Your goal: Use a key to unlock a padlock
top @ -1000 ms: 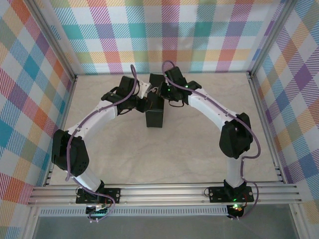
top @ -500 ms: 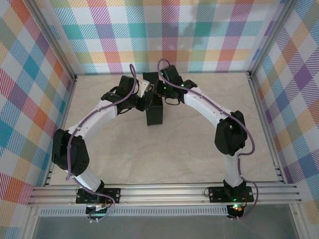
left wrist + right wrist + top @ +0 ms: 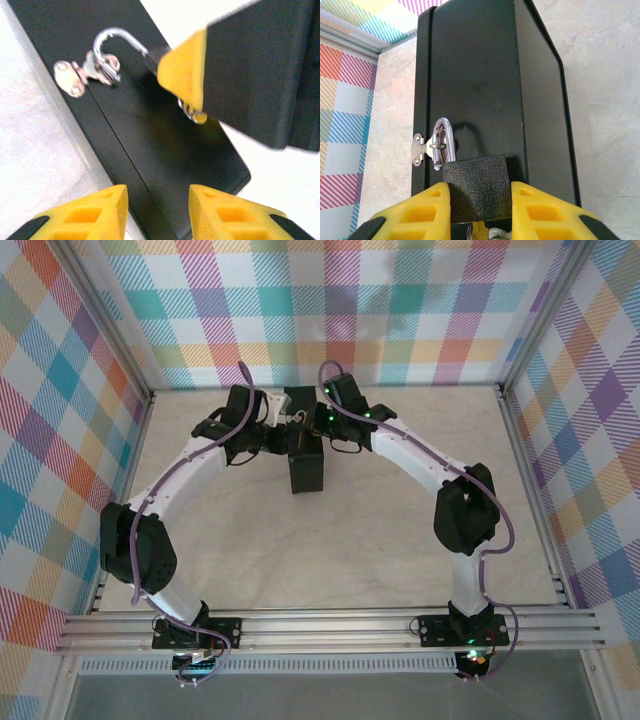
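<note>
The padlock (image 3: 474,182) has a dark, speckled body and a bright silvery shackle (image 3: 442,137). It hangs at the side of a black rectangular box (image 3: 485,75), near the middle of its length. The shackle passes through the small silvery hasp (image 3: 419,149) at the seam where lid meets base. The right hand (image 3: 480,194) has closed on the padlock, one yellow finger pressed flat to each side of the body.

No writing can be read on the speckled face, and its lower part is cut off behind the hand. Small brass and silvery metal bits (image 3: 485,232) show under the body at the frame's edge. They are too cropped to tell whether a key sits in the lock.

From the left wrist, the right hand's finger hides the padlock body, leaving the curved shackle and the blurred hasp showing. The left hand (image 3: 157,192) hangs just beside the box, its fingers apart with nothing between them.

From above, the box lies toward the far middle of the pale bench (image 3: 400,540). Both arms bend in over its middle and cover the padlock. Plaid walls (image 3: 350,300) stand around the bench.
</note>
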Available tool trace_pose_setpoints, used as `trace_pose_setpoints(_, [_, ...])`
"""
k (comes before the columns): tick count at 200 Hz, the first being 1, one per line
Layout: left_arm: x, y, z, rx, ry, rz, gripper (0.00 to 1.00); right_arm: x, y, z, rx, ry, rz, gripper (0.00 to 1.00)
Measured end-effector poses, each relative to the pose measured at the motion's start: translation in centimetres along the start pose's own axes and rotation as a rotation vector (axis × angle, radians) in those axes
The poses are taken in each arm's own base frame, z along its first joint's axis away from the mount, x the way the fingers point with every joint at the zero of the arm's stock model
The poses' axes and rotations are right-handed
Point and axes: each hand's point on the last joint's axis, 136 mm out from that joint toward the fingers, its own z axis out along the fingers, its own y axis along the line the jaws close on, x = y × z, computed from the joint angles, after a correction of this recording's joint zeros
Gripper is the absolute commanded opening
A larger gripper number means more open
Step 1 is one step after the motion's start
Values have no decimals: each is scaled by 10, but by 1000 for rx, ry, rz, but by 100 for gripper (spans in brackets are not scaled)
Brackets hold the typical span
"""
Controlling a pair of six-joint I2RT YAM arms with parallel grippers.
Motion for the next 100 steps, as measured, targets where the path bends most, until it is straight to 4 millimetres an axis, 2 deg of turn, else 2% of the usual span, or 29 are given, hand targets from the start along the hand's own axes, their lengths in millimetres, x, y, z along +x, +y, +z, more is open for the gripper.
trace_pose_setpoints(33, [-7,11,9,-44,-12,-46,37,0,1,0,10,-12,3,13])
trace_pose_setpoints(60, [-3,29,19,-126,5,-66,38,0,2,0,21,-27,4,13])
trace_pose_setpoints(100, [-3,37,18,-174,2,-79,40,1,8,-1,34,-56,-11,12])
